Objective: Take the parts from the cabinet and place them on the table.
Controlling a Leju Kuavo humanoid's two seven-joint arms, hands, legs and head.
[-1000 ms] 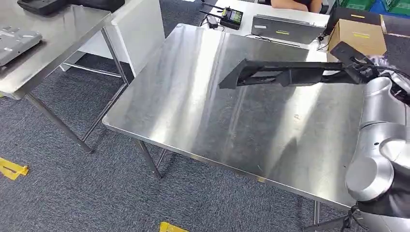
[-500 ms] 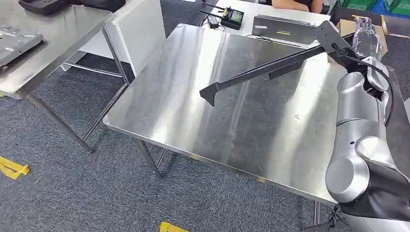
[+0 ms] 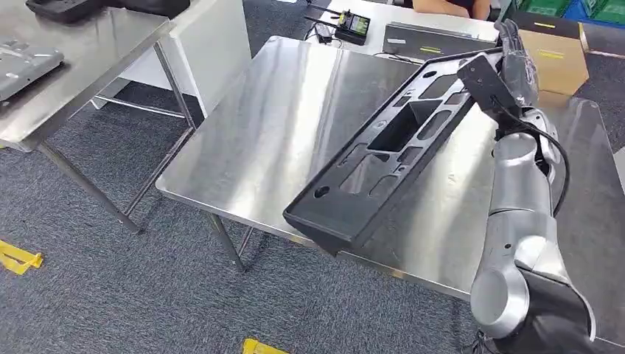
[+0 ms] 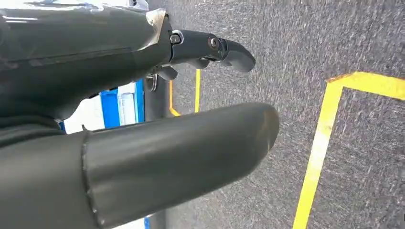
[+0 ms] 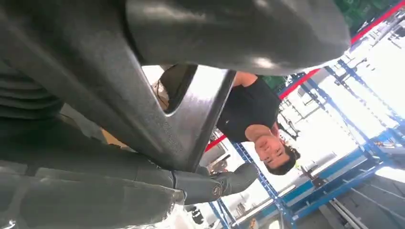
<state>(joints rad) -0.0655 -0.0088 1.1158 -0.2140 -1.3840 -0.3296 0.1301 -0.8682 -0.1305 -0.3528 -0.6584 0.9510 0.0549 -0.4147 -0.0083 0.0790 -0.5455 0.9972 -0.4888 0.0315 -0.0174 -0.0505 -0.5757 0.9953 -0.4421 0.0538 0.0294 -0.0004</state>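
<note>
Parts: one black part (image 3: 383, 158), a long flat moulded panel pierced by several cut-outs of differing shapes, with a raised rim.
Part position: centre to upper right of the head view, tilted, far end high by the wrist, near end low over the front edge of the steel table (image 3: 280, 125); contact with the tabletop cannot be told.
Tables: two steel ones, the second (image 3: 88, 51) at upper left; a white desk at top centre.
Right hand (image 3: 516, 55): grasping the part's far end at upper right of the head view; in the right wrist view (image 5: 119, 191) fingers (image 5: 229, 181) lie under a strut of the part (image 5: 191, 129).
Left hand (image 4: 143, 119): released, holding nothing, fingers and thumb spread over grey carpet with yellow floor lines (image 4: 325, 138).
Box: one cardboard box (image 3: 556, 59), upper right.
People: one person (image 5: 253, 119) in a dark top, centre of the right wrist view.
</note>
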